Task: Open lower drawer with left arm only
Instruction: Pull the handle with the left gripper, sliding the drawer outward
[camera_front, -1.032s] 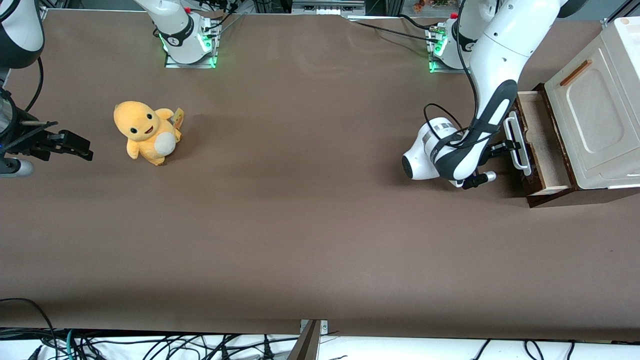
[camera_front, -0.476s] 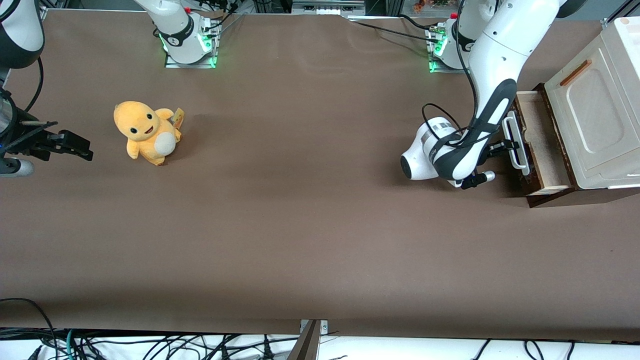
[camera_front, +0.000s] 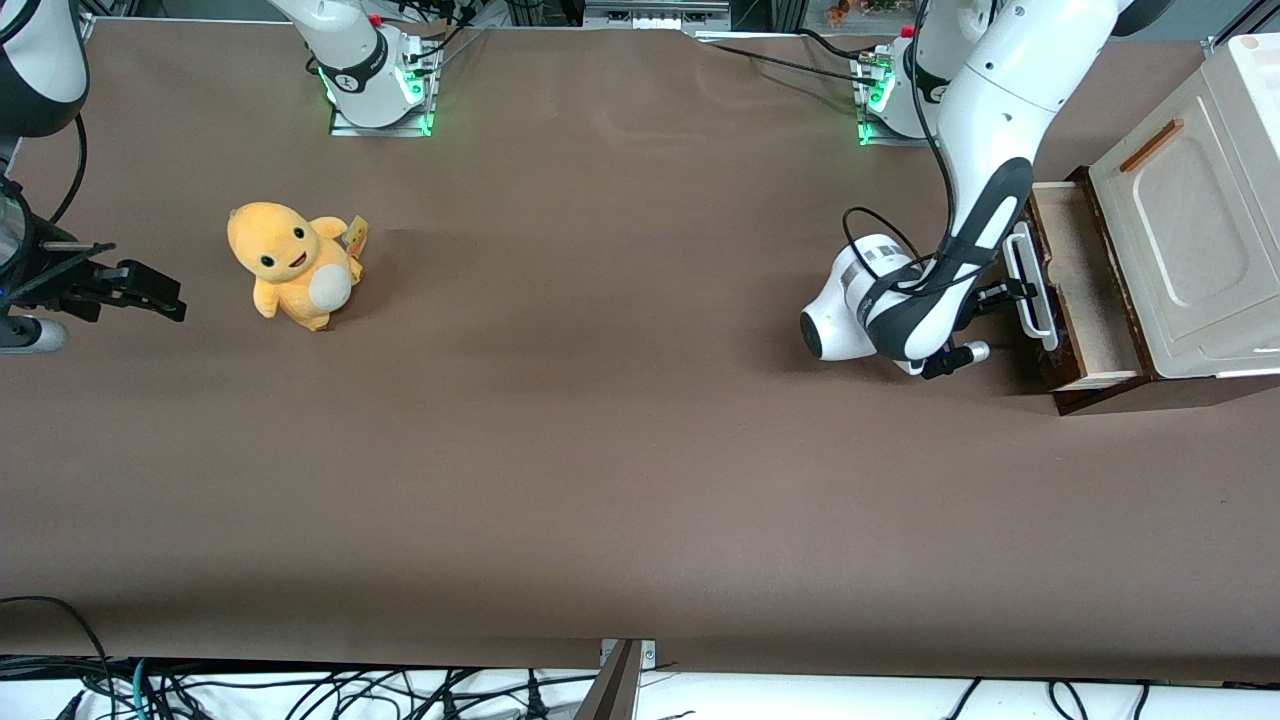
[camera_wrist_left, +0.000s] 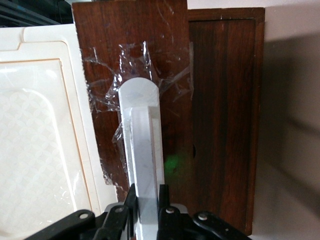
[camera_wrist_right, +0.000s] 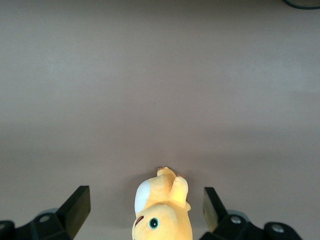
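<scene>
Your gripper (camera_wrist_left: 146, 207) is clamped on the white bar handle (camera_wrist_left: 142, 150) of the lower drawer (camera_front: 1078, 285), partly out beneath the cream panel (camera_front: 1185, 225) at the working arm's end; expect rigid wood sliding stiffly, so pull straight along its travel.
</scene>
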